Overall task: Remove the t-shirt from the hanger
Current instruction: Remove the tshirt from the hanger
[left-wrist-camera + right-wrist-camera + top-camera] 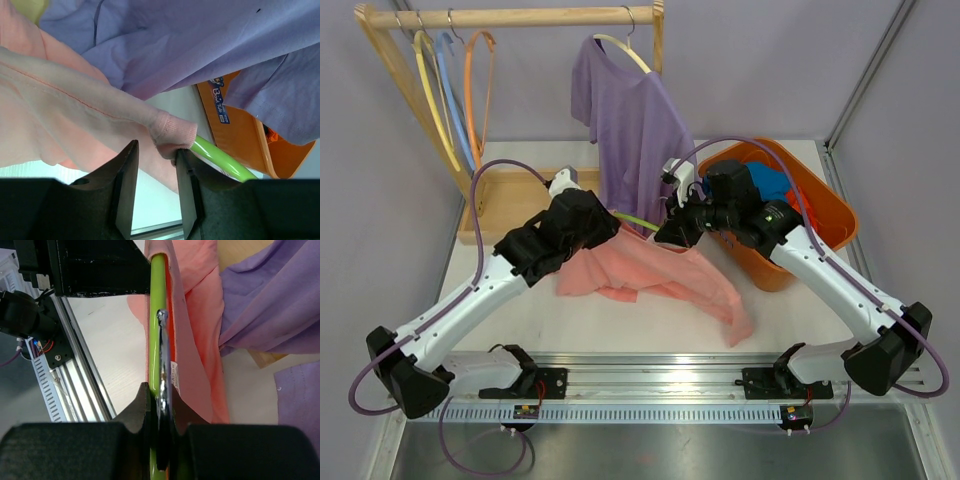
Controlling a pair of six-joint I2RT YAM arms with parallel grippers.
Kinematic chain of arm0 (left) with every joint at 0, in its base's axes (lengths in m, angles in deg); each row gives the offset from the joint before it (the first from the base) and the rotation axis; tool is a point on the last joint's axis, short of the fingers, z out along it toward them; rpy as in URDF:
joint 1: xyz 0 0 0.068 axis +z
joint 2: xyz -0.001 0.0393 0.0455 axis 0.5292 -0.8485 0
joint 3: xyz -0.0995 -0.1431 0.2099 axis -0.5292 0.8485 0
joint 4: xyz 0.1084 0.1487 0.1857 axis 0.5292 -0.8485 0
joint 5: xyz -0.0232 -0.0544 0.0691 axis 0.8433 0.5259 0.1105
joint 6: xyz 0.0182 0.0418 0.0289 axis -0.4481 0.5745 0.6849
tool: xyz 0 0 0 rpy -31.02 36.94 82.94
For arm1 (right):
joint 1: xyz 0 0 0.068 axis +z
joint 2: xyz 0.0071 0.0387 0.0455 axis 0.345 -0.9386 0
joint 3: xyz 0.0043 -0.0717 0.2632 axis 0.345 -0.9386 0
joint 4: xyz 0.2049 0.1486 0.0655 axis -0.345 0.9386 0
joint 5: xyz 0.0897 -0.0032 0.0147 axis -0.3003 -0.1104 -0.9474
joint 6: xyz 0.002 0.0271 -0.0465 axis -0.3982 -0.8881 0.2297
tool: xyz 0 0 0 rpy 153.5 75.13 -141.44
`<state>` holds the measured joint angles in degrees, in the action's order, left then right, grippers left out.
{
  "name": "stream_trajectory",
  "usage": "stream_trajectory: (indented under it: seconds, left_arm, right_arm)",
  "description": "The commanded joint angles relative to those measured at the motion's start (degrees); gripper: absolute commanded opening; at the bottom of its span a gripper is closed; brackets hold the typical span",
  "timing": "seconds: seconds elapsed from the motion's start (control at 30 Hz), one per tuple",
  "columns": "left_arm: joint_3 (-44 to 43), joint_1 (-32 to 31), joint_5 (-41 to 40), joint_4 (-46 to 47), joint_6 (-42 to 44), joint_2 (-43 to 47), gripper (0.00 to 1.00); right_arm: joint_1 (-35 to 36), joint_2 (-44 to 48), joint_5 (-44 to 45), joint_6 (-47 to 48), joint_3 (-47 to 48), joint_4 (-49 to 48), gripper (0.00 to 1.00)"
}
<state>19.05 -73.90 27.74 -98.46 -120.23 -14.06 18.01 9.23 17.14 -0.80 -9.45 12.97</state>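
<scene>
White arms (pixel 470 300); black left gripper (pixel 156 152); purple cables (pixel 510 161)

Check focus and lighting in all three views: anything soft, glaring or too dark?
Top external: evenly lit and sharp, no glare on the pink t-shirt. Left wrist: its cuff is crisp, the left gripper nearly black, with little detail. Right wrist: a glint on the metal hook against the green hanger; the right gripper is dark and soft up close.

The pink t-shirt (pixel 655 278) lies crumpled at the centre of the top view, trailing toward the lower right. A lime-green hanger (pixel 638 221) sticks out of its ribbed opening at the upper edge.
</scene>
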Motion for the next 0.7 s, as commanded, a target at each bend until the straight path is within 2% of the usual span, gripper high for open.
stream_trajectory:
  seconds: [0.0, 0.07, 0.17, 0.23, 0.3, 0.53, 0.67]
  left_arm:
    - [0.64, 0.21, -5.38, 7.38, 1.16, 1.77, 0.35]
    - [1.26, 0.21, -5.91, 8.26, 1.51, 2.64, 0.33]
    - [2.31, 0.21, -6.44, 10.1, 2.13, 3.61, 0.25]
    - [3.01, 0.21, -6.35, 11.51, 2.31, 3.96, 0.16]
    - [3.19, 0.21, -6.35, 12.03, 2.31, 4.05, 0.12]
    - [4.33, 0.21, -3.98, 16.6, 5.11, 5.81, 0.0]
    - [3.11, 0.21, 1.63, 19.33, 11.51, 7.65, 0.0]
  right_arm:
    - [0.39, 0.33, -6.59, -2.86, 3.78, -3.04, 0.0]
    - [0.39, 0.24, -6.94, -3.21, 4.13, -3.04, 0.0]
    - [0.48, 0.16, -7.38, -3.74, 4.22, -3.4, 0.0]
    - [0.48, 0.07, -7.47, -3.91, 4.22, -3.4, 0.0]
    - [0.39, 0.16, -7.56, -3.91, 4.31, -3.31, 0.0]
    - [0.04, 0.33, -6.42, -3.48, 4.05, -3.13, 0.0]
    - [-0.22, -0.11, -3.61, -1.81, 3.43, -3.04, 0.0]
